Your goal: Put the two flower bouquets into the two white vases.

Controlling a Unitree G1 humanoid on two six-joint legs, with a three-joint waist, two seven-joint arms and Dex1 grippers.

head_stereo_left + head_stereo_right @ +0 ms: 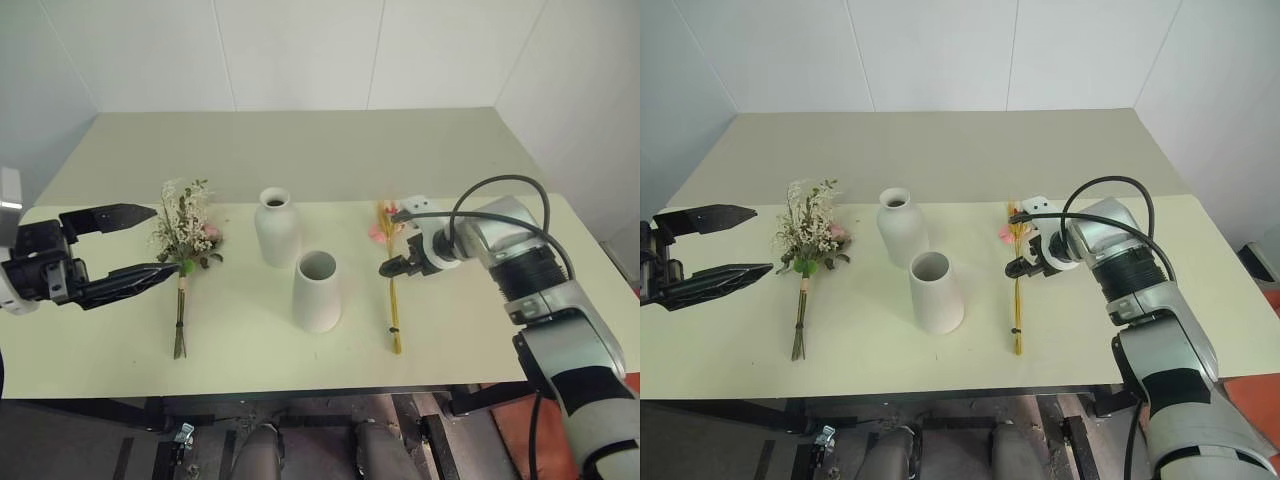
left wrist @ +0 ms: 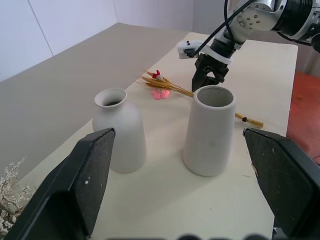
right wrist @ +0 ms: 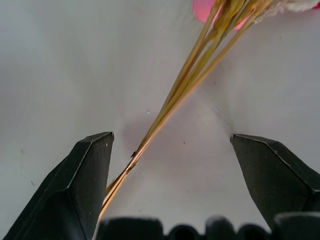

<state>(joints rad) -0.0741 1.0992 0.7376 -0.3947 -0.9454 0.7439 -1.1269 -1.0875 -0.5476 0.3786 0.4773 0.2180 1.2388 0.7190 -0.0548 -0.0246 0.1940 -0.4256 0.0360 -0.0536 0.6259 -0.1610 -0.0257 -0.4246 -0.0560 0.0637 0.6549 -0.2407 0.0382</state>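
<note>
Black right gripper (image 3: 170,150) — spread wide, apparently untouching — straddles the slim bunch (image 1: 393,300); left gripper (image 1: 150,240) gapes empty.

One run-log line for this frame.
right gripper: open, straddling slim bouquet stems | left gripper: open | vases: empty

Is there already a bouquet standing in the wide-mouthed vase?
No, the wide-mouthed vase stands empty, and both the bushy bouquet and slim bouquet lie on the table.
</note>
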